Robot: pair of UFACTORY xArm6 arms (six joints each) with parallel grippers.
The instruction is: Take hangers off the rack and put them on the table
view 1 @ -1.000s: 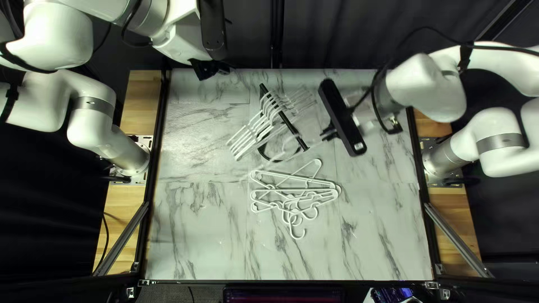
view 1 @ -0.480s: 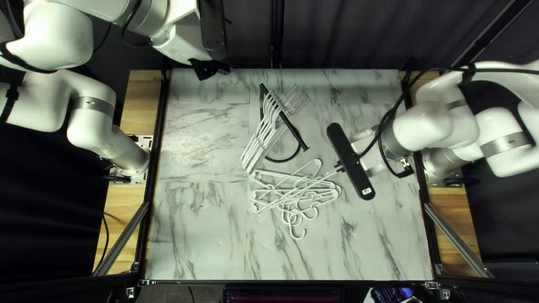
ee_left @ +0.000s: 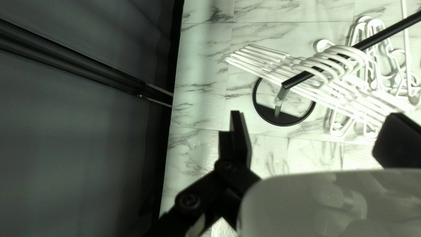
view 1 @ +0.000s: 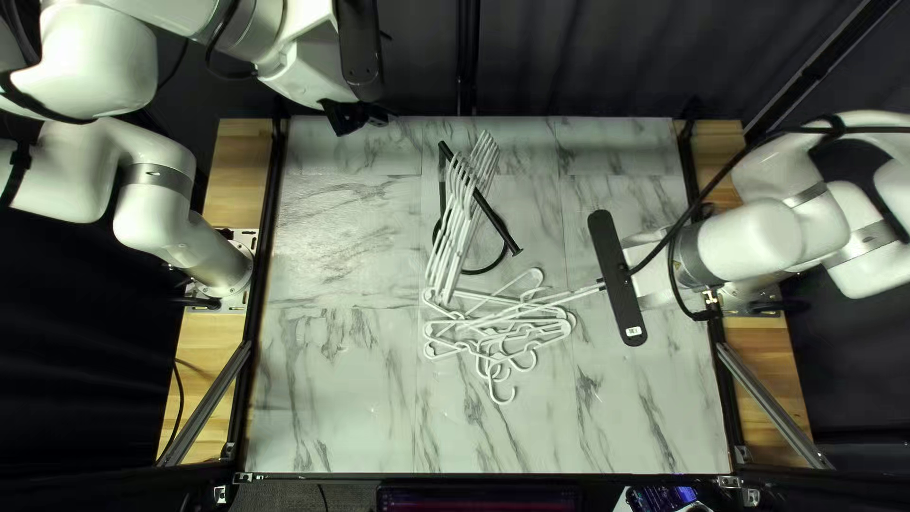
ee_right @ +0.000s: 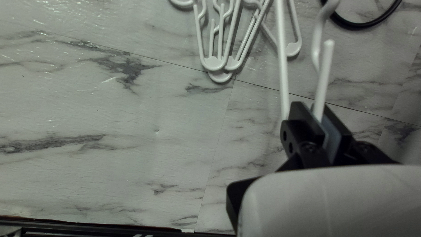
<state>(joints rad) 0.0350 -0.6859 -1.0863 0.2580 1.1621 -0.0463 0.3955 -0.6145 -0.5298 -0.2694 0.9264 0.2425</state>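
Two wide stretches of the marbled table [view 1: 332,379] are spreading out: one between its left edge and the hangers, one running down to the near edge. The right side is offering less room, as the right arm [view 1: 758,242] is reaching in across that edge and a black camera bar [view 1: 616,275] is sitting crosswise over the surface. A cable [view 1: 703,197] is looping around that wrist. Behind the far edge a dark curtain [view 1: 569,57] is hanging, and a metal rail [view 1: 204,406] is slanting beside the left edge.

Toward the far edge, the black rack [view 1: 512,243] is standing on its round base [ee_left: 285,117], its rod sloping through a row of white hangers [view 1: 464,213] that are hanging close together. On its near side a pile of loose hangers [view 1: 550,327] is lying on the table, taking up that way out; I cannot tell whether the row is touching it.

The right gripper [view 1: 602,284] is clamping a single white hanger [ee_right: 324,79], whose other end is extending over the pile. In its wrist view, one bar is sitting pinched between the fingers while another is running just beside them. The left gripper [view 1: 353,118] is hovering at the far edge, and in its wrist view its fingers are standing wide apart, with the rack rising ahead.
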